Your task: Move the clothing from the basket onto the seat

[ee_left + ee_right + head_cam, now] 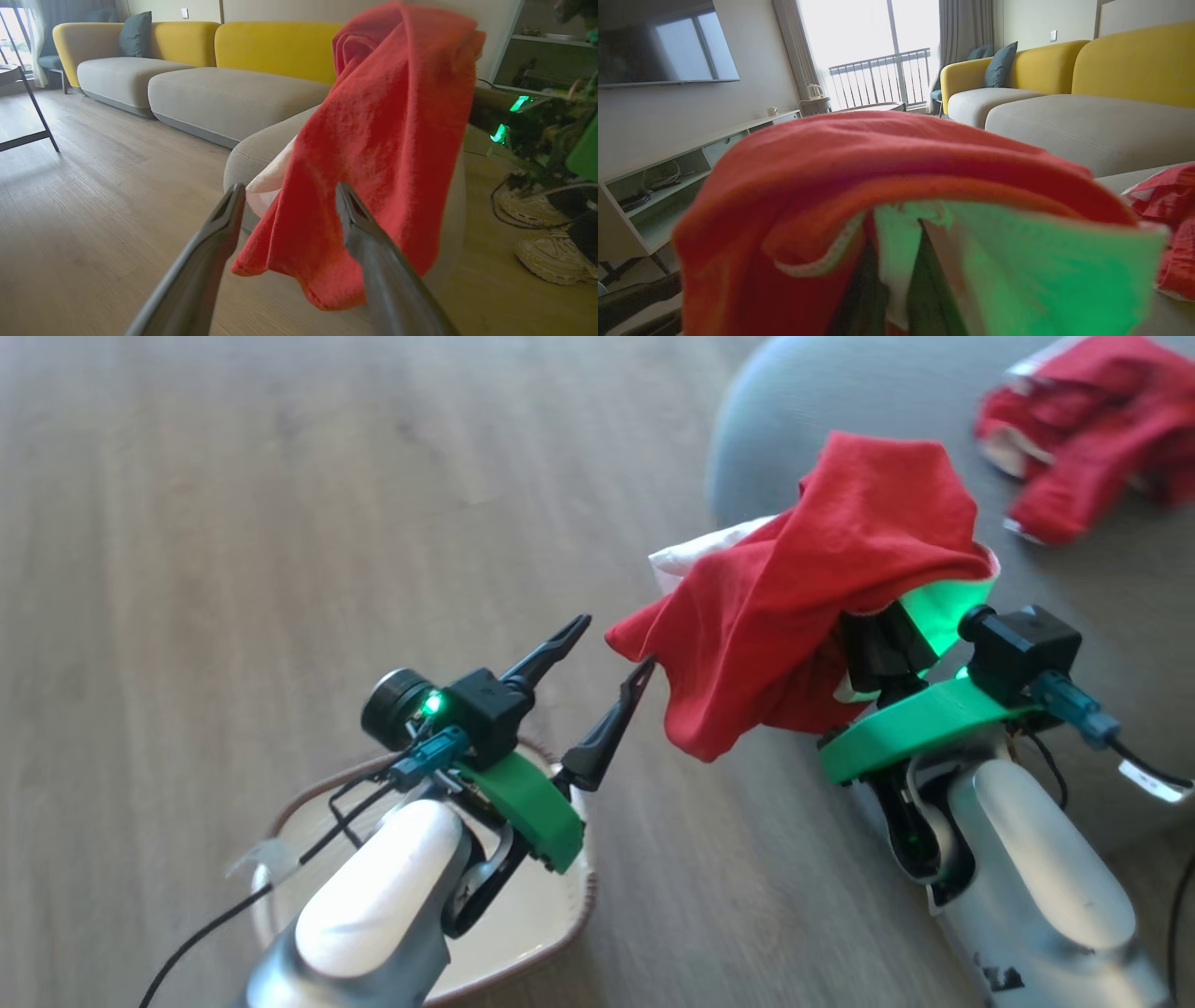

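Observation:
A bright red garment (822,597) with a white inner panel hangs draped over my right gripper (878,644), which is shut on it just off the grey seat's (794,420) rounded corner. In the right wrist view the same cloth (878,158) covers the dark fingers (864,298). A second red garment (1092,429) with white trim lies crumpled on the seat at the far right. My left gripper (615,641) is open, its right tip touching the hanging cloth's left edge (383,140). Below my left forearm sits the cream basket (583,905) with its brown rim.
Wooden floor (233,523) stretches to the left. A long sofa (233,93) with yellow backs and grey cushions stands behind. A person's pale shoes (546,252) are on the floor at the right of the left wrist view. A low white TV console (668,182) lines the wall.

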{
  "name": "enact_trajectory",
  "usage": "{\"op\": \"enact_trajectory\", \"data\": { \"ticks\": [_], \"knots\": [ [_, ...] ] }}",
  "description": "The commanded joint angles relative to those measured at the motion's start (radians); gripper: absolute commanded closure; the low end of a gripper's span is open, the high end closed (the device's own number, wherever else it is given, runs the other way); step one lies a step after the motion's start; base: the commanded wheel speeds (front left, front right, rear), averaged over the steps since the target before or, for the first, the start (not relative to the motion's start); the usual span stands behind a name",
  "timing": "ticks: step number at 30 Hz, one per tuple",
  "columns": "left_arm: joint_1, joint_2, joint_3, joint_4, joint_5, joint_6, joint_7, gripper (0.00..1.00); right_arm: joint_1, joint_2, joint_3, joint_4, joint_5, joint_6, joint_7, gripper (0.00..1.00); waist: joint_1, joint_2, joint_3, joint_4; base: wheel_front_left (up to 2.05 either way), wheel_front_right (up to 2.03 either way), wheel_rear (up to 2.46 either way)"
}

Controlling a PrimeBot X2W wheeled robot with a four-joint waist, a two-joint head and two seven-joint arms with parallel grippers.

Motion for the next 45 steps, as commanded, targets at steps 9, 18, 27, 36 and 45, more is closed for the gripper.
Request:
{"op": "enact_trajectory", "data": {
  "ticks": [9, 18, 27, 36, 45],
  "knots": [
    [0.008, 0.016, 0.068, -0.04, 0.013, -0.006, -0.005, 0.0, 0.049, 0.016, -0.054, -0.075, -0.004, 0.007, -0.005, 1.0, 0.0, 0.0, -0.007, -0.24, 0.0, 0.0, 0.0],
    [-0.04, 0.023, 0.022, -0.028, -0.01, -0.006, -0.005, 0.0, 0.136, 0.038, -0.198, -0.165, -0.032, 0.007, -0.005, 1.0, 0.0, 0.0, 0.03, -0.263, 0.0, 0.0, 0.0],
    [-0.077, 0.047, -0.016, -0.038, -0.028, -0.006, -0.005, 0.0, 0.16, 0.051, -0.295, -0.215, -0.066, 0.007, -0.005, 1.0, 0.0, 0.0, 0.095, -0.27, 0.0, 0.0, 0.0],
    [-0.104, 0.113, -0.036, -0.061, -0.016, -0.006, -0.005, 0.0, -0.04, 0.01, -0.389, -0.161, -0.115, 0.007, -0.005, 1.0, 0.0, 0.0, 0.254, -0.273, 0.0, 0.0, 0.0],
    [-0.145, 0.183, -0.04, -0.072, 0.005, -0.006, -0.005, 0.0, -0.331, -0.06, -0.529, -0.072, -0.151, 0.007, -0.005, 1.0, 0.0, 0.0, 0.422, -0.264, 0.0, 0.0, 0.0]
  ]
}}
